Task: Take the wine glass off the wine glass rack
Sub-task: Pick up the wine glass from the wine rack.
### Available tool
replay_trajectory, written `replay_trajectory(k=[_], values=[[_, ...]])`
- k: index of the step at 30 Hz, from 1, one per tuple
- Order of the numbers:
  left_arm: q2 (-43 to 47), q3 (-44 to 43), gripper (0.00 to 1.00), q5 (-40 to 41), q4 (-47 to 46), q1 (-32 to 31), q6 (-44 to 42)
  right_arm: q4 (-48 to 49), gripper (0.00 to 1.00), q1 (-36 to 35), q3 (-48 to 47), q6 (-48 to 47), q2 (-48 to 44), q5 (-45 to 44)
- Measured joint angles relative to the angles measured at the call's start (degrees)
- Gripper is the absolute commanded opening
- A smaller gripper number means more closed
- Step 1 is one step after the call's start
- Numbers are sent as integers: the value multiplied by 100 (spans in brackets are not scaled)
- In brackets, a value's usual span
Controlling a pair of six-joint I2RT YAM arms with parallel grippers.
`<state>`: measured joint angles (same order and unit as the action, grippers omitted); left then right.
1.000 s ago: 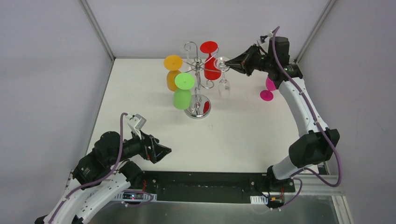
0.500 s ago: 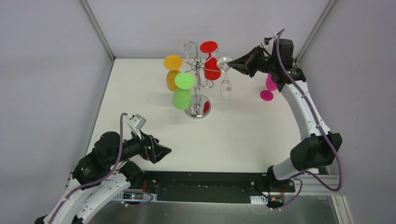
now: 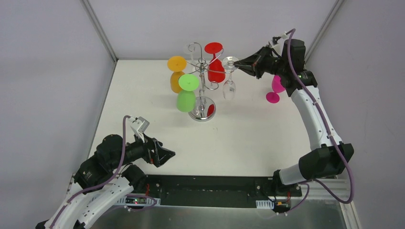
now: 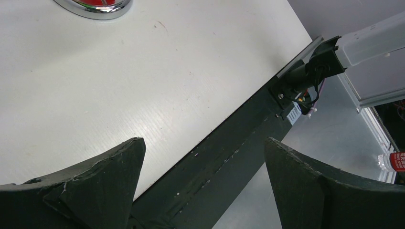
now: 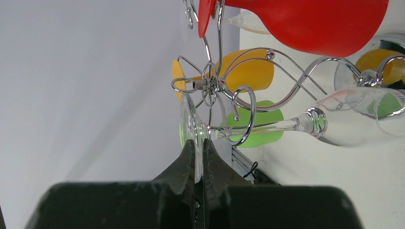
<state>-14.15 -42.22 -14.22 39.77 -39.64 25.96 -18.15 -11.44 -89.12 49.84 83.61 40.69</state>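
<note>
Position: the wine glass rack (image 3: 202, 113) stands toward the far middle of the table (image 3: 143, 105), well apart from your left gripper (image 3: 168, 156), which idles with its jaws spread. Your right gripper (image 5: 198, 143) is the nearer one, clamped on the foot of the clear wine glass (image 5: 353, 121). That glass hangs bowl-down with its stem threaded through a scroll end, and the way out lies inward, toward the rack's centre. Since a second ago the right wrist has drawn back, shifting the foot slightly outward.
</note>
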Motion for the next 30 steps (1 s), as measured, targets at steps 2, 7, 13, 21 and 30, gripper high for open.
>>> replay_trajectory(k=[2, 7, 13, 21, 30], values=[[0, 0, 99, 0, 0, 0, 0, 39, 0, -4, 0, 39, -26, 33], [0, 0, 99, 0, 0, 0, 0, 103, 0, -90, 0, 96, -31, 24], [0, 0, 99, 0, 0, 0, 0, 192, 0, -321, 0, 179, -31, -17], [0, 0, 99, 0, 0, 0, 0, 249, 0, -380, -125, 297, 90, -144], [0, 0, 99, 0, 0, 0, 0, 448, 0, -431, -214, 514, 511, -326]])
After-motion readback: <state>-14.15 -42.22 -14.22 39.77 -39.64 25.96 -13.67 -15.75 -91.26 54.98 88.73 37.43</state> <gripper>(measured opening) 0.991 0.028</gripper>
